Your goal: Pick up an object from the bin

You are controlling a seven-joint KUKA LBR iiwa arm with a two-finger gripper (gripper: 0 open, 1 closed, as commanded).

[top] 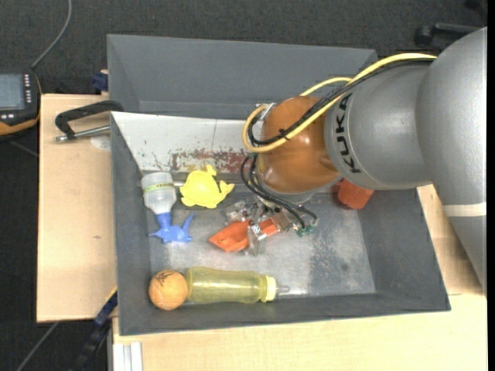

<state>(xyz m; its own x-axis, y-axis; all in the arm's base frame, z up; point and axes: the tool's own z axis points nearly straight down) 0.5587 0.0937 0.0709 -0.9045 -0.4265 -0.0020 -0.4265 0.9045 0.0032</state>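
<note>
The grey arm (402, 122) fills the right and far side of the scene, reaching left over the grey metal bin (356, 261), and its rounded orange cover (290, 149) hangs above the middle of the bin floor. Along the near wall lies a long pale yellow bottle (228, 286) on its side, its cap pointing right. Far-left of the middle sits a yellow toy (205, 188). The gripper (259, 230) is down under the orange cover, near the middle of the floor; whether it is open or closed, or has hold of anything, cannot be told from here. A flat orange wedge (227, 238) lies just to its left, its right end up against the gripper's metal parts, near of the yellow toy. A small clear bottle (158, 192) lies on its side by the left wall, an orange ball (168, 289) touches the long bottle's left end, an orange-red thing (354, 195) peeks out right of the arm, and a small blue figure (173, 229) lies below the clear bottle.
</note>
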